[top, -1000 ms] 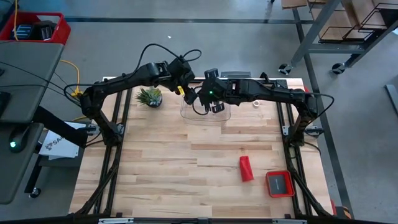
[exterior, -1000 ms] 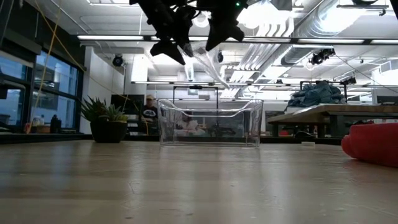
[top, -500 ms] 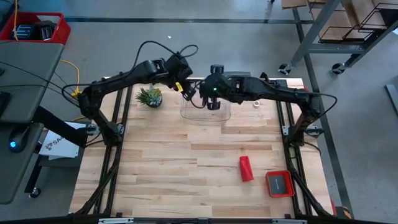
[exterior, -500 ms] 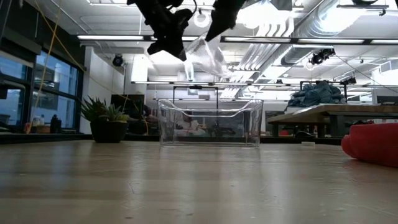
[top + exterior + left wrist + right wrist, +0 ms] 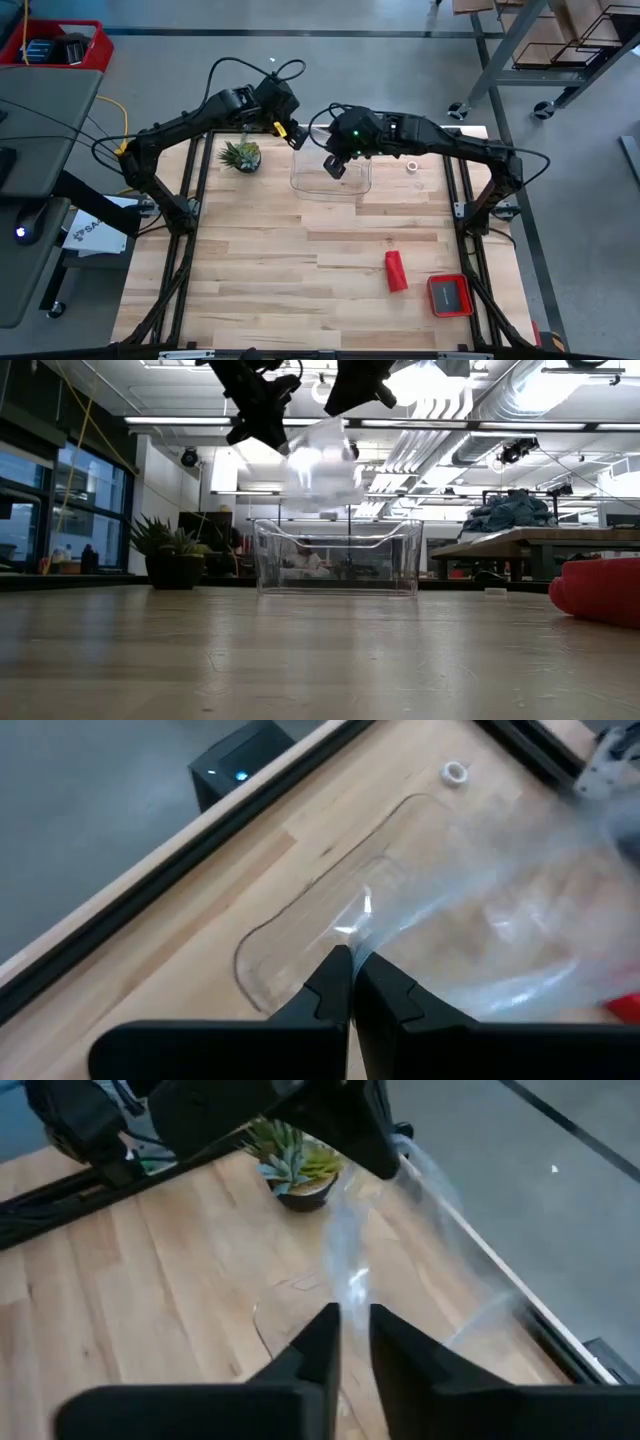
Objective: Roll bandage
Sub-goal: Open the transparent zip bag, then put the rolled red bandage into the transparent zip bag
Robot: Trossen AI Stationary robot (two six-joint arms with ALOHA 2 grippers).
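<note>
Both arms raised over the far part of the tabletop (image 5: 300,290), above the clear bin (image 5: 330,180).

Left gripper (image 5: 352,982): jaws pressed together on a corner of the clear plastic bag (image 5: 480,940); the film runs out from between the fingertips. In the high view this gripper (image 5: 297,134) sits just beside the potted plant (image 5: 241,155), at the bin's far left corner.

Right gripper (image 5: 354,1342): fingers stand slightly apart, with a narrow gap between them. The bag film (image 5: 350,1275) lies just ahead of the tips; whether the fingers touch or pinch it I cannot tell. In the high view this gripper (image 5: 336,165) is over the bin, close beside the left one.

Low view: bag (image 5: 320,465) hangs in the air under the two grippers, above the bin (image 5: 338,557), not touching it.

Bandage (image 5: 396,271): rolled red cylinder lying on the tabletop, well apart from both grippers, on the near side from them, toward the right arm's side. Just beside it, the small red square tray (image 5: 449,296). Neither gripper near it.

Small white ring (image 5: 411,166) on the tabletop beyond the bin, near the right arm.
</note>
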